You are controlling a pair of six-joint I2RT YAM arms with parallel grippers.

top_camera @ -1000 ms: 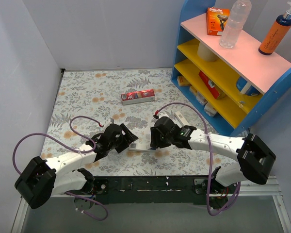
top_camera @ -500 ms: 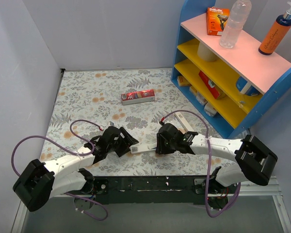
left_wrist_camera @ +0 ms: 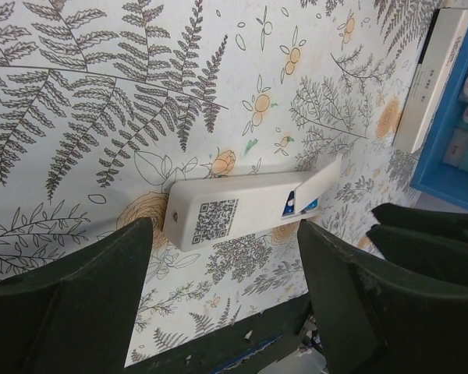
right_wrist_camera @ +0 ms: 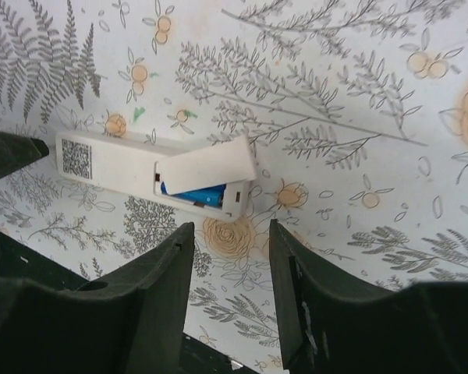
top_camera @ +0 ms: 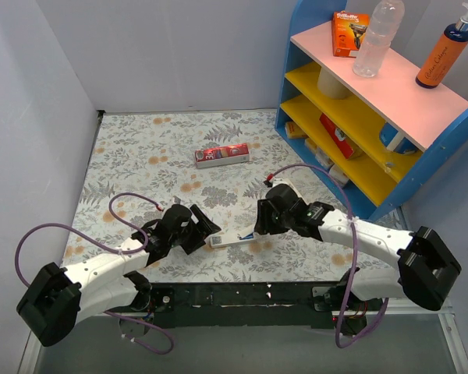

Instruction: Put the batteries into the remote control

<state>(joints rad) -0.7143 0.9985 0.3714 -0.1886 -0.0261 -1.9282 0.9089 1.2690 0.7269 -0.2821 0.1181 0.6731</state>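
The remote control [top_camera: 234,240] lay on the flowered tablecloth [top_camera: 140,148] close to the near edge, back face up, with a square code label [left_wrist_camera: 216,218] printed towards one end. At the other end its battery bay stood partly uncovered: the white cover [right_wrist_camera: 207,165] rested askew across the opening, and a blue battery [right_wrist_camera: 193,195] showed in the gap beneath it. Whether a second cell sat beside it could not be told. The left gripper [top_camera: 209,228] hovered at the label end with its fingers [left_wrist_camera: 93,296] spread wide, one on each side of the remote and clear of it, holding nothing. The right gripper [top_camera: 261,228] hung over the bay end, its fingers [right_wrist_camera: 140,296] also apart and empty, their tips just short of the remote's edge in the right wrist view. Purple cables [top_camera: 43,234] looped from both arms. Further back on the cloth, well apart from the remote, lay a red carton [top_camera: 222,155]. A white bar-shaped piece [left_wrist_camera: 433,78] rested beside the foot of the blue shelf unit [top_camera: 296,70] on the right, whose pink top carried a clear bottle [top_camera: 378,35], an orange pump bottle [top_camera: 444,51] and a razor pack [top_camera: 349,33].
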